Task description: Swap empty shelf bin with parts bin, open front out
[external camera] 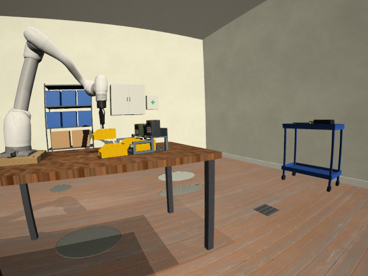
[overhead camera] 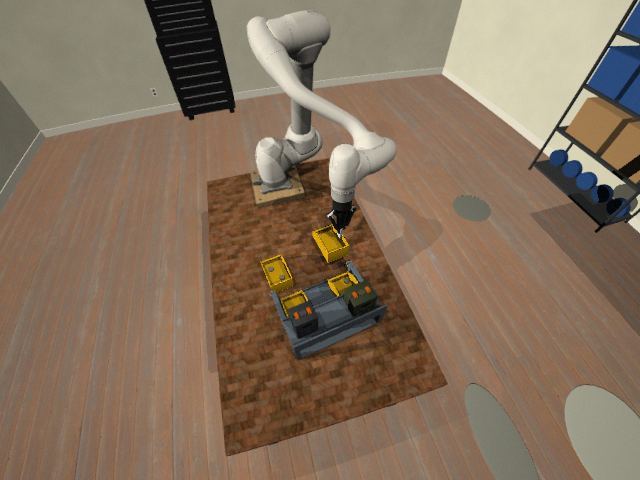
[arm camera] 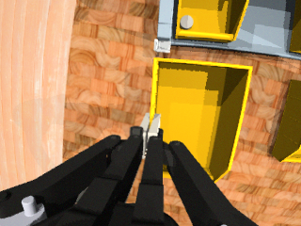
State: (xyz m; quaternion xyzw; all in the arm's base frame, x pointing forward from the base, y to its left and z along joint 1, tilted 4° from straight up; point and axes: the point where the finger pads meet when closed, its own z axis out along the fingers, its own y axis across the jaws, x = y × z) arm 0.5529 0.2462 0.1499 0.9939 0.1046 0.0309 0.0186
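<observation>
My gripper (overhead camera: 341,227) is shut on the thin side wall of the empty yellow bin (overhead camera: 330,242) and holds it upright, a little above the table, between the arm's base and the shelf. In the side view the empty bin (external camera: 103,133) hangs clear of the table top under the gripper (external camera: 102,123). In the wrist view the fingertips (arm camera: 150,124) pinch the left wall of the empty bin (arm camera: 198,116). The yellow bin with grey parts (overhead camera: 276,272) stands on the table left of it. The grey shelf (overhead camera: 330,315) has an open gap (overhead camera: 320,304) in its middle.
Two more yellow bins sit in the shelf, one on the left (overhead camera: 294,302) and one on the right (overhead camera: 342,283). Two dark boxes (overhead camera: 303,319) (overhead camera: 361,298) stand on the shelf's top board. The arm's base (overhead camera: 276,183) is at the far end of the table.
</observation>
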